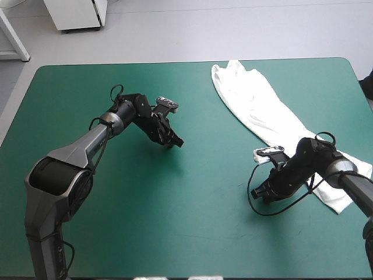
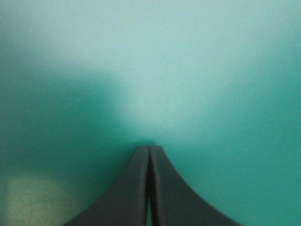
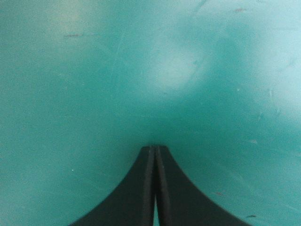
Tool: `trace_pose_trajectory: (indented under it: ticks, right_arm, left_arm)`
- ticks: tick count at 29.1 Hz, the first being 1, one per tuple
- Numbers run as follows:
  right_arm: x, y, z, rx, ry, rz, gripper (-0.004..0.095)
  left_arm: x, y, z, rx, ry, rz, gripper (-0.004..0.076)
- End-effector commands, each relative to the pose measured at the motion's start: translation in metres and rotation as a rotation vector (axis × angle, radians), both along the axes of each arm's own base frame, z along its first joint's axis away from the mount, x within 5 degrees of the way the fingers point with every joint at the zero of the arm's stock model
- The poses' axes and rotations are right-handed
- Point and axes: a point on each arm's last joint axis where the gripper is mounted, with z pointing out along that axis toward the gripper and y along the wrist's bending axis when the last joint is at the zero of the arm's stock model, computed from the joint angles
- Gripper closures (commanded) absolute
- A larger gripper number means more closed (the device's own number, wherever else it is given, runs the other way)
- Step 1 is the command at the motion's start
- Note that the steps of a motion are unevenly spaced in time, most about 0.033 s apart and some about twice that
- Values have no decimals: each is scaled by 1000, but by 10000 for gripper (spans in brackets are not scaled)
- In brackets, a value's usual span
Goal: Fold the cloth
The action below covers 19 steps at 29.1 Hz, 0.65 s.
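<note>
Teal-green tabletop (image 1: 175,227) fills your view. On its right half the white T-shirt (image 1: 256,105) lies as a long narrow band, running from near the far edge toward the near right corner. That suggests the lengthwise folding is done, and the crosswise folds into a compact bundle are likely left. Your left end effector (image 1: 175,142), fingers pressed together and empty, sits mid-table, well apart from the shirt. Your right end effector (image 1: 261,195), likewise closed on nothing, hovers just beside the band's near end.

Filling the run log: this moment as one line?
left gripper: shut, empty, over bare teal-green cover | right gripper: shut, empty, beside T-shirt | T-shirt: long strip, table's right side, unheld
</note>
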Motion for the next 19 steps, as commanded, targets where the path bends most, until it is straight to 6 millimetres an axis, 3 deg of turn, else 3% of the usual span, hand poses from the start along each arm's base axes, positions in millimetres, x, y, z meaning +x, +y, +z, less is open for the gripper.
trace_pose_trajectory:
  ticks: [1,7,9,12,14,19]
  right_arm:
    - [2,2,14,25,-44,2,922]
    - [2,2,14,25,-45,-4,921]
    - [3,2,15,30,-49,-8,921]
    - [10,2,30,24,-100,2,921]
    - [17,2,50,17,-149,3,921]
    - [34,-6,109,-78,-283,-33,921]
  left_arm:
    - [-4,-3,23,-37,-33,0,734]
    - [-4,-3,23,-38,-37,2,734]
    - [-5,-2,33,-44,-67,3,734]
    - [-10,4,70,-32,-172,-13,734]
    - [-19,11,109,-17,-270,-20,734]
    - [-62,31,206,-54,-469,25,734]
